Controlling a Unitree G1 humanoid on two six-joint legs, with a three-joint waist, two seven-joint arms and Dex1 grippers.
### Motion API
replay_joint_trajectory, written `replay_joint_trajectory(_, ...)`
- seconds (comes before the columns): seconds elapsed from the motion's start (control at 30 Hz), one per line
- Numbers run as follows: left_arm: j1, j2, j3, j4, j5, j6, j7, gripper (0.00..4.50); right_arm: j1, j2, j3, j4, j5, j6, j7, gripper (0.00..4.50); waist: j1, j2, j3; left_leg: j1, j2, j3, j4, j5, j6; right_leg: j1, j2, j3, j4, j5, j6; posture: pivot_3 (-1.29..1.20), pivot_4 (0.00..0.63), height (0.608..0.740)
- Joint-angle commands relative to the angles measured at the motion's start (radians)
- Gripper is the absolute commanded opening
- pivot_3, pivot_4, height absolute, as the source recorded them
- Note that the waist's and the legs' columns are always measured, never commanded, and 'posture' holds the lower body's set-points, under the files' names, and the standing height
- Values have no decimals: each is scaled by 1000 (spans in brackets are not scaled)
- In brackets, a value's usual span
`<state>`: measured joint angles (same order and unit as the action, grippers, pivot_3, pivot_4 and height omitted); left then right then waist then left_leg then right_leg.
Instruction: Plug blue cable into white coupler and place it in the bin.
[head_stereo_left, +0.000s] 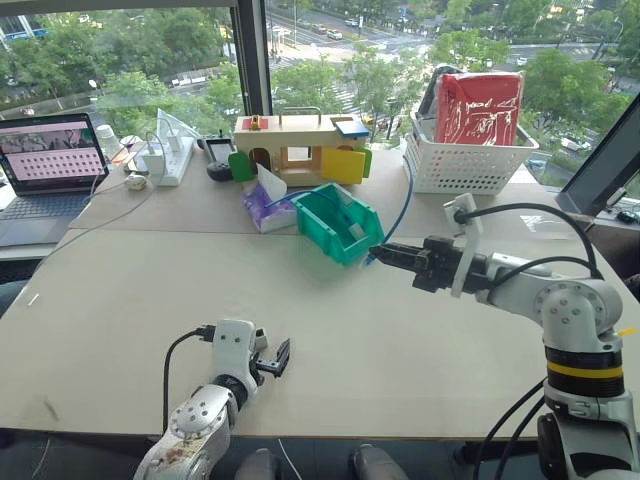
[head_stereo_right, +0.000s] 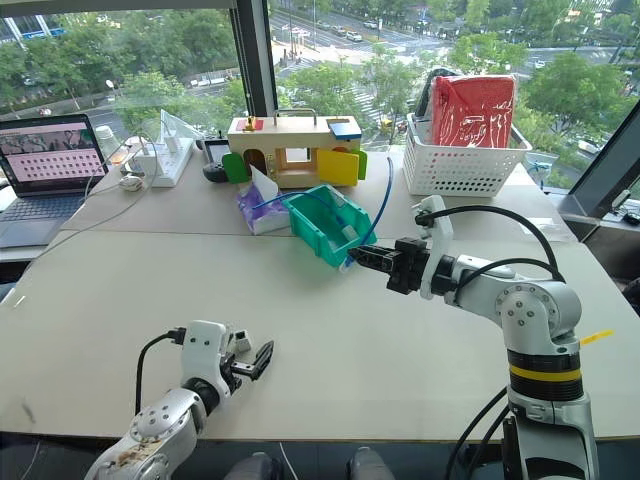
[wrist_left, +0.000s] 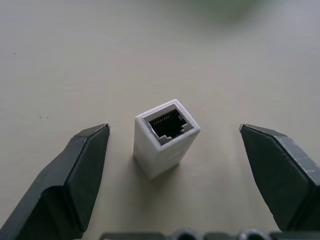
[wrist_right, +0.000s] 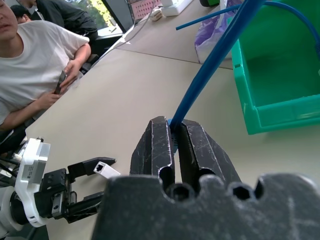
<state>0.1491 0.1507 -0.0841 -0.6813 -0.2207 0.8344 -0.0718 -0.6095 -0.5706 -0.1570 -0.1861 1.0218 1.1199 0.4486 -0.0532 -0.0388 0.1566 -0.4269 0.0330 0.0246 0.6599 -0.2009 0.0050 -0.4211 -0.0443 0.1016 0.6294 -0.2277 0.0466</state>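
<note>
I had the coupler (wrist_left: 165, 137) sitting between my left gripper's (wrist_left: 175, 131) fingers, jaws spread wide, nothing pinched yet; the little white block looked light and hard, smooth plastic, the sort that I judged would skate or twist if squeezed off-centre, so the place to take it was across its two flat side walls, leaving the dark socket face free. In the left wrist view that socket faced up toward the camera, the block tilted a touch, a clear gap to each finger. The table (head_stereo_left: 120, 330) under it was bare. Over on the other side my right gripper (head_stereo_left: 379, 254) was clamped tight on the cable (wrist_right: 215, 62), close to its end; thin, floppy, light stuff, so holding near the plug seemed the only way to steer it. From the head camera the cable rose from the jaws toward twelve o'clock, then ended free in the air; the bin (head_stereo_left: 322, 222) sat at ten o'clock of the right gripper, just beside it. The left gripper (head_stereo_left: 281, 357) was at eight o'clock from the right, well apart.
</note>
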Motion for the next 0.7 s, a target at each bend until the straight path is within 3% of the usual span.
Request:
replay_joint_trajectory(0.03,-4,-5,-23,27,12,0,4,4478,-2,-1,-31,-36,5,-10,2,0,4,0,0,0,0,0,0,0,0,0,0,0,0,0,0,0,150,740)
replay_joint_trajectory(0.07,-3,-3,-27,31,16,-2,4,4478,-1,-1,-32,-38,6,-10,2,0,5,0,0,0,0,0,0,0,0,0,0,0,0,0,-1,0,150,740)
replay_joint_trajectory(0.17,6,8,-36,40,29,-10,-1,3737,5,-9,-34,-42,6,-8,9,0,8,0,0,0,0,0,0,0,0,0,0,0,0,1,-1,0,150,740)
replay_joint_trajectory(0.23,11,21,-41,42,39,-15,-7,2840,8,-13,-36,-41,6,-8,14,0,8,0,0,0,0,0,0,0,0,0,0,0,0,1,-1,0,150,740)
replay_joint_trajectory(0.27,12,24,-43,43,41,-17,-8,2677,8,-14,-36,-40,5,-8,16,0,8,0,0,0,0,0,0,0,0,0,0,0,0,1,-1,0,150,740)
replay_joint_trajectory(0.43,18,126,-28,36,28,-65,-112,872,17,-5,-32,-49,2,-13,10,0,9,0,0,0,0,0,0,0,0,0,0,0,0,0,-1,0,150,740)
replay_joint_trajectory(0.53,-4,234,12,71,-50,-197,-317,861,25,8,-35,-59,4,-18,-3,0,8,1,0,0,0,0,0,0,0,-1,0,0,0,0,-2,0,150,740)
replay_joint_trajectory(0.63,-36,282,48,121,-118,-258,-441,861,31,18,-40,-65,3,-21,-14,0,8,0,0,-1,1,1,0,0,0,-2,0,0,0,0,-2,0,150,740)
replay_joint_trajectory(0.7,-94,350,61,199,-171,-375,-640,861,44,28,-53,-84,8,-25,-35,0,10,0,0,-1,1,1,0,0,0,-2,0,0,0,0,-2,0,150,740)
